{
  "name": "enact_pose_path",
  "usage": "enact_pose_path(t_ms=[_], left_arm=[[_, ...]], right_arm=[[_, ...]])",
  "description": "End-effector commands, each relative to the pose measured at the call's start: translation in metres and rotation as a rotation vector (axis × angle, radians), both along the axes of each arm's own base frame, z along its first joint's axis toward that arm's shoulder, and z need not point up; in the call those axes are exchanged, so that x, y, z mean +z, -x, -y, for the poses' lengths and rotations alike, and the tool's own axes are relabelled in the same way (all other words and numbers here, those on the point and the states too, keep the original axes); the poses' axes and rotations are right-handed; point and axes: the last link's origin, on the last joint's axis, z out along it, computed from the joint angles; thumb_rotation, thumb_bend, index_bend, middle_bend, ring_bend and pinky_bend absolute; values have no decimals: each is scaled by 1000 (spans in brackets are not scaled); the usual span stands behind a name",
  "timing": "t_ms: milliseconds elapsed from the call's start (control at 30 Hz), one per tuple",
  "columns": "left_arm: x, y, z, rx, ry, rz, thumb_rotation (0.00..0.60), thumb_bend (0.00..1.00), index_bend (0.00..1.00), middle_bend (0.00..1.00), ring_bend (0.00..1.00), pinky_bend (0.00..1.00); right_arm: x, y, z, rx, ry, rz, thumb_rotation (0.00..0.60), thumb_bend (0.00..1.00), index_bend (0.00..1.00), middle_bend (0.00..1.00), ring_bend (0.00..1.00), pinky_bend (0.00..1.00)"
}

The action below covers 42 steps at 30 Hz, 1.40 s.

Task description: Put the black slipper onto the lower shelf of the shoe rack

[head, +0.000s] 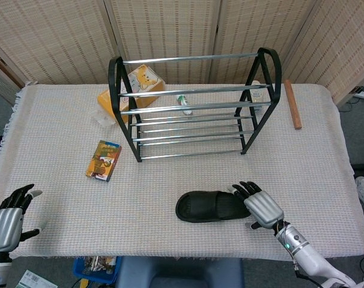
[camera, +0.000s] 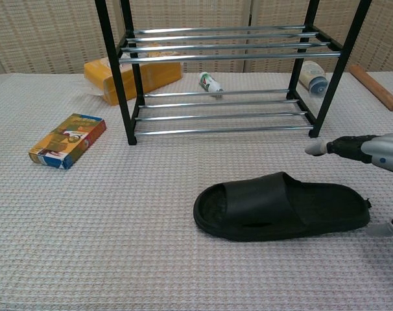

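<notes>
The black slipper (head: 210, 206) (camera: 281, 206) lies flat on the table cloth in front of the shoe rack (head: 194, 108) (camera: 222, 71), toe pointing left. My right hand (head: 260, 204) (camera: 371, 155) hovers at the slipper's heel end, fingers spread, holding nothing. Whether its fingertips touch the heel I cannot tell. The rack's lower shelf (camera: 219, 110) is bare rails. My left hand (head: 6, 219) rests open at the near left table edge, far from the slipper.
A colourful small box (head: 104, 159) (camera: 68, 140) lies left of the rack. An orange tissue box (head: 134, 87) (camera: 131, 72), a small tube (head: 184, 103) and a bottle (camera: 312, 78) sit behind the rack. A wooden stick (head: 292, 104) lies at the far right.
</notes>
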Motion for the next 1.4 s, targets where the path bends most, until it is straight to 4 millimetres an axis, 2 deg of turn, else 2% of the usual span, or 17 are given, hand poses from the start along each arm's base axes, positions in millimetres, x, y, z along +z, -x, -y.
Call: enact_pose_path(t_ms=[33, 233, 667, 800, 867, 933, 1100, 1200, 1400], left_arm=[[-1, -1, 0, -1, 5, 0, 600, 223, 263, 160, 165, 270], [-1, -2, 0, -6, 3, 0, 600, 223, 263, 160, 165, 270], [2, 3, 2, 10, -3, 1, 600, 223, 262, 160, 165, 270], [2, 6, 3, 17, -3, 2, 600, 222, 263, 160, 165, 270], [2, 7, 3, 18, -4, 4, 600, 223, 264, 160, 165, 270], [3, 7, 4, 17, -6, 4, 600, 223, 264, 160, 165, 270], [5, 9, 4, 21, -14, 4, 600, 223, 264, 160, 165, 270], [5, 9, 5, 23, -12, 3, 600, 223, 265, 160, 165, 270], [5, 8, 3, 14, -12, 8, 600, 223, 264, 160, 165, 270]], right_arm=[[-1, 11, 4, -39, -14, -49, 600, 69, 0, 84, 85, 71], [-17, 11, 15, -50, -36, -74, 600, 70, 0, 106, 85, 71], [-44, -9, 26, -13, -68, -69, 600, 90, 0, 118, 85, 72], [-48, -7, 28, -33, -65, -73, 600, 124, 6, 180, 85, 72], [-50, -9, 29, -30, -63, -65, 600, 177, 46, 212, 85, 72], [-51, -11, 30, -14, -54, -58, 600, 271, 107, 251, 92, 74], [-46, -16, 36, -19, -11, -8, 600, 391, 203, 322, 153, 122], [-40, -18, 43, -36, 30, 39, 600, 412, 236, 344, 177, 154], [-32, -22, 65, -95, 139, 146, 600, 413, 241, 348, 181, 158]])
